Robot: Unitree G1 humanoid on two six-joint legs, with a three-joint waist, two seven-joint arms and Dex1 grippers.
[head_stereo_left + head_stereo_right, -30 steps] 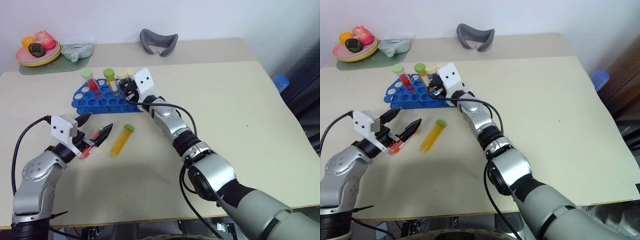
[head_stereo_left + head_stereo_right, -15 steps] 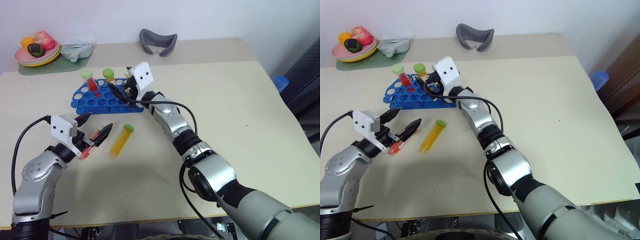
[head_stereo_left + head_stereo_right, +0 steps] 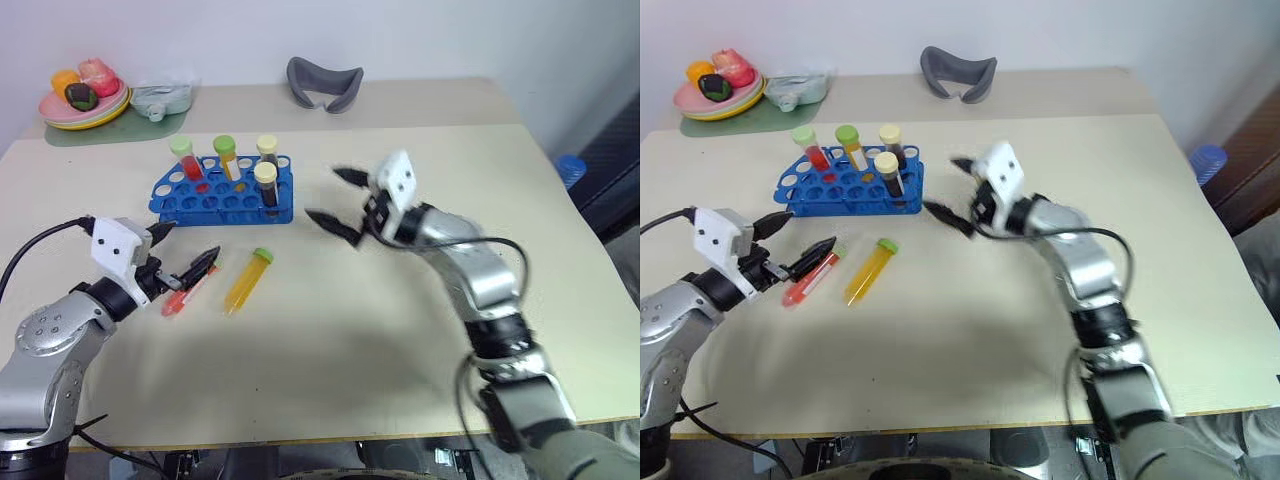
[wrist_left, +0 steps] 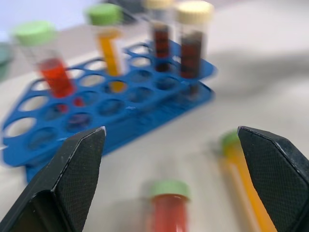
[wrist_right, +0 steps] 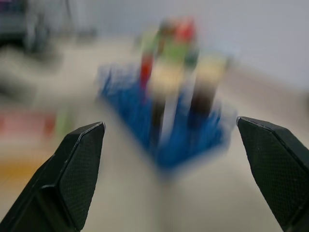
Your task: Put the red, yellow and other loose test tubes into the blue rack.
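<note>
The blue rack [image 3: 225, 195] stands at the table's back left and holds several upright capped tubes: a red one, a yellow one and two dark ones with pale-yellow caps [image 3: 264, 178]. Two loose test tubes lie in front of it, a red tube [image 3: 183, 293] and a yellow-orange tube [image 3: 247, 281]. My left gripper [image 3: 189, 247] hovers open just over the red tube's cap end, and the red tube [image 4: 166, 210] lies between its fingers in the left wrist view. To the right of the rack, my right gripper [image 3: 324, 196] is open, empty and pointing at the rack.
A plate of toy food [image 3: 82, 100] and a pale-green item [image 3: 160, 98] sit at the back left corner. A grey curved object [image 3: 323, 82] lies at the back middle. A blue object [image 3: 567, 165] shows beyond the table's right edge.
My right gripper opened, left the dark tube standing in the rack and drew back to the right. The left gripper stayed open over the red tube. The camera shifted slightly.
</note>
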